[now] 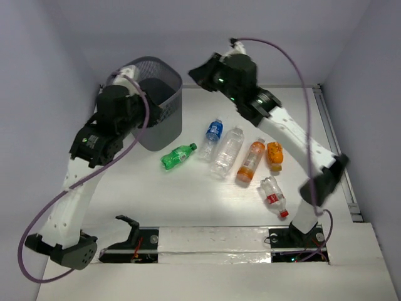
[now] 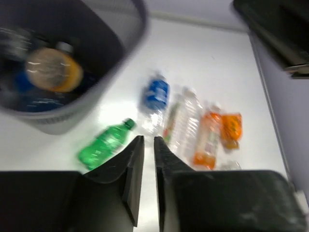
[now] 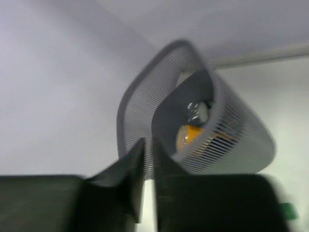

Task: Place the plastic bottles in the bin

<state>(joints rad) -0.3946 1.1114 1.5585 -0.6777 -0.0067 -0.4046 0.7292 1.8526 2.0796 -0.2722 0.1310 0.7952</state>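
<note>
L gripper (image 2: 148,140), R gripper (image 3: 147,142) closed, by bin (image 1: 166,122)

The top view looks steeply down from 6 o'clock over the whole table (image 1: 207,200); the left wrist view looks down, bin (image 2: 58,123) at 10 o'clock, bottles (image 2: 186,121) at centre; the right wrist view faces the bin's mouth, close; all share the bin.

The left arm (image 1: 109,119) crowds the left rim of the bin (image 1: 168,116); its right side is open. The bottles (image 1: 227,150) lie packed close, with bare table (image 1: 188,200) in front of them.
</note>
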